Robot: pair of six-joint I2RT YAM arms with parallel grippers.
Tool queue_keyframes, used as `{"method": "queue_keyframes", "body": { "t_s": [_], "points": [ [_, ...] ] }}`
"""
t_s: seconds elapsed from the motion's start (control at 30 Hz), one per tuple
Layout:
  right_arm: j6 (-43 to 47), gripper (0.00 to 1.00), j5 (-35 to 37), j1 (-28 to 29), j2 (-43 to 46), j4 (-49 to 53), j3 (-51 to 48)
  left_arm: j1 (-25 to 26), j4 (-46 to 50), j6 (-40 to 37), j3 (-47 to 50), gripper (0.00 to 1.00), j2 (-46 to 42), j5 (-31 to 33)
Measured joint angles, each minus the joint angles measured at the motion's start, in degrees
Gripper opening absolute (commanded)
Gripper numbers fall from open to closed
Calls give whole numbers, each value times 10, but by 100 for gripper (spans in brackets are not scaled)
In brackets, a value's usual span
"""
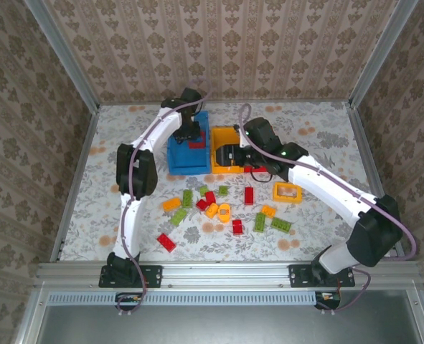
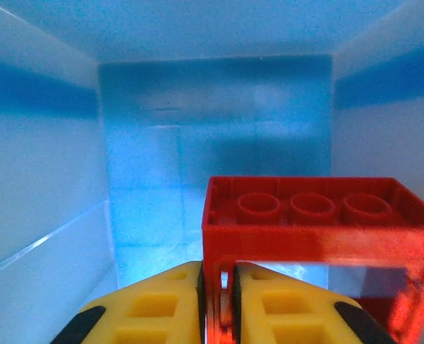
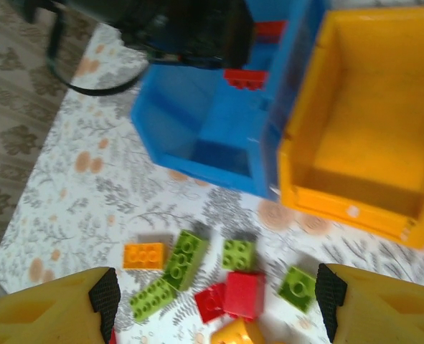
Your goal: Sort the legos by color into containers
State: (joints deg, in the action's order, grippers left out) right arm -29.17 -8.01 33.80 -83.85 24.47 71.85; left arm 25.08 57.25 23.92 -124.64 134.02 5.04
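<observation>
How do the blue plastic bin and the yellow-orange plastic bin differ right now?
The blue plastic bin is the larger, the yellow-orange plastic bin the smaller. The blue bin holds a red hollow brick, pinched by the left gripper; the yellow-orange bin's visible floor is bare. Both are open, rectangular and stand side by side.
</observation>
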Motion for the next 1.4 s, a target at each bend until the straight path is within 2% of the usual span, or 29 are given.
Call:
{"method": "queue_keyframes", "body": {
  "t_s": [0.37,0.47,0.57,0.73,0.87,1.0,1.2,1.4],
  "points": [
    [-127,73,19,-101,99,167,-101,0,-16,0,40,40,-25,-23],
    [-155,77,18,-127,101,236,-119,4,-33,0,92,43,-83,-23],
    [-172,82,12,-131,105,299,-139,19,-66,0,170,45,-178,-28],
    [-227,84,-22,-134,149,352,-217,92,-149,0,303,48,-346,-64],
    [-354,81,-41,-134,214,331,-278,174,-232,-5,420,49,-442,-112],
    [-517,81,-40,-123,285,293,-338,233,-277,-12,513,49,-486,-155],
    [-705,82,-11,-120,304,215,-397,265,-316,-39,591,51,-531,-198],
    [-819,84,-1,-118,300,153,-443,274,-335,-62,603,51,-563,-220]
  ]
}}
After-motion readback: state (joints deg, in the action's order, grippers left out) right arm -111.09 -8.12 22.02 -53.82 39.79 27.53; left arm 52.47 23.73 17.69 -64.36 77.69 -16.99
